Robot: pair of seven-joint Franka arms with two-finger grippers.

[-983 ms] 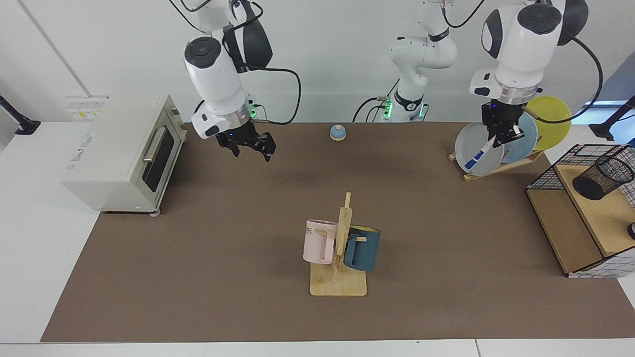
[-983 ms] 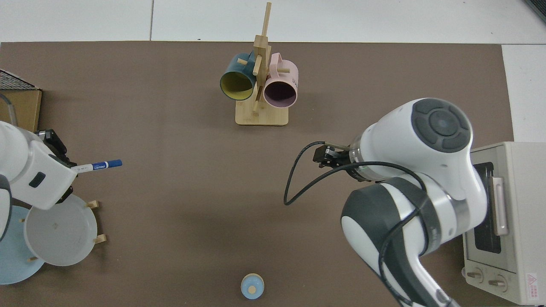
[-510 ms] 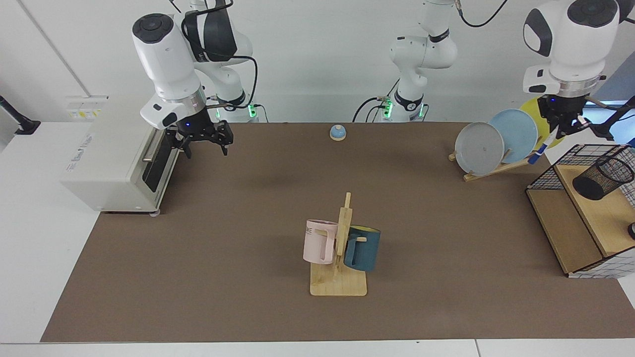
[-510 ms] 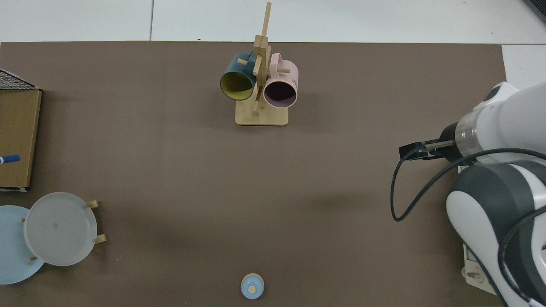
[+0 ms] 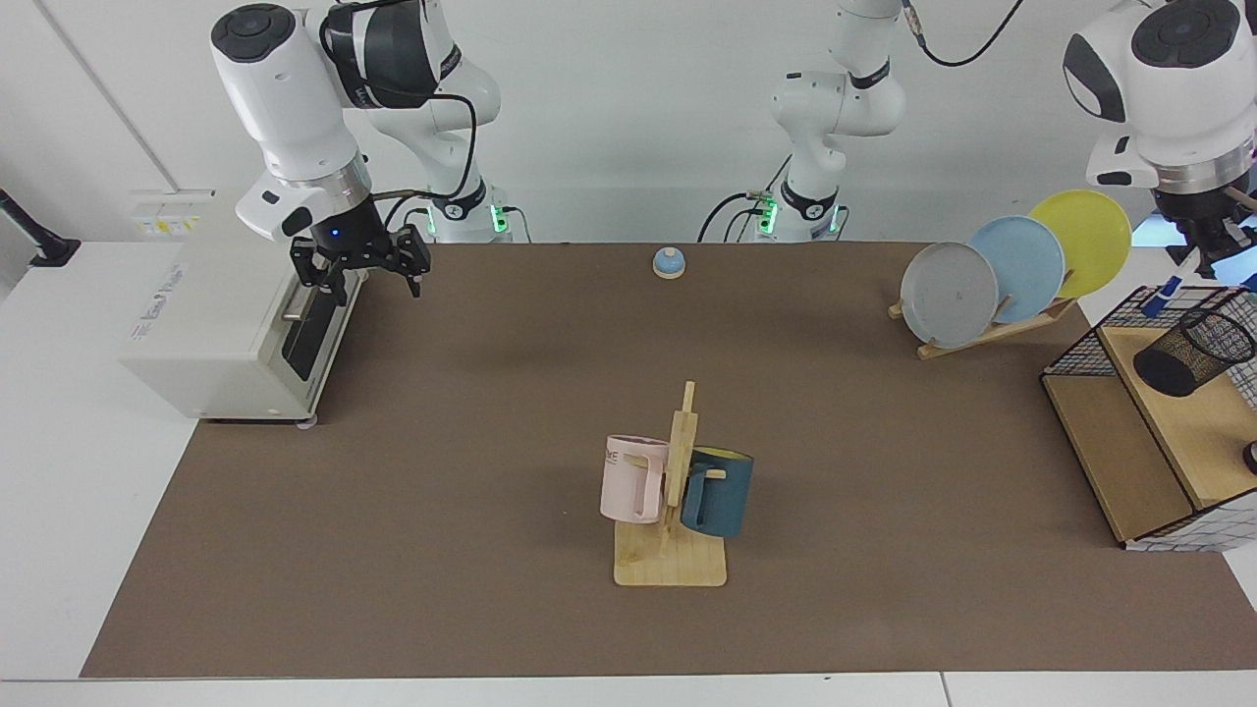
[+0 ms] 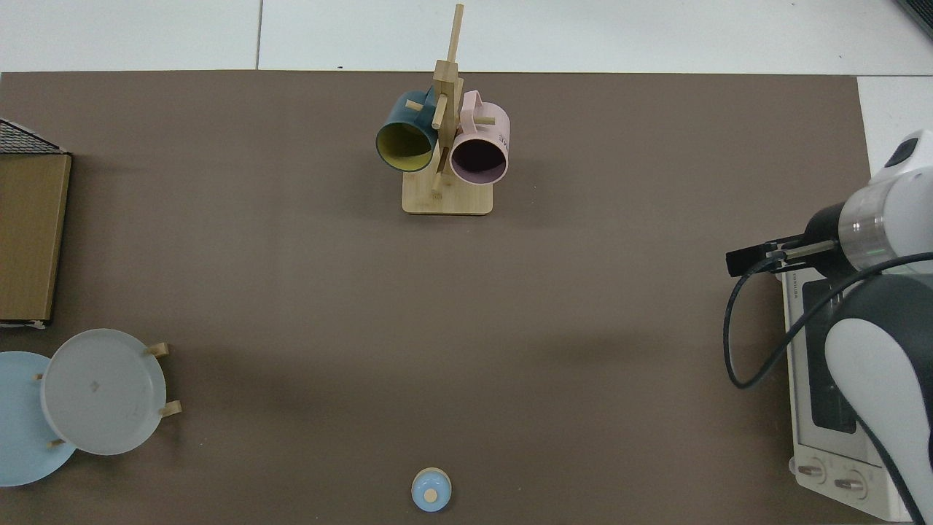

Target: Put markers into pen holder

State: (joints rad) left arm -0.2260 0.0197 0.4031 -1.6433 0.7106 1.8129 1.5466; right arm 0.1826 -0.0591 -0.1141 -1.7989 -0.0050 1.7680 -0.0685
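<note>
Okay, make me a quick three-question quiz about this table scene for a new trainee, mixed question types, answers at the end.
1. True or false: the marker is already inside the pen holder.
2. Which gripper holds the marker? A) the left gripper B) the right gripper
3. Fill in: the right gripper hangs open beside the ____.

Key: 1 false, it hangs above the wire basket, short of the holder. 2 A. 3 toaster oven.
</note>
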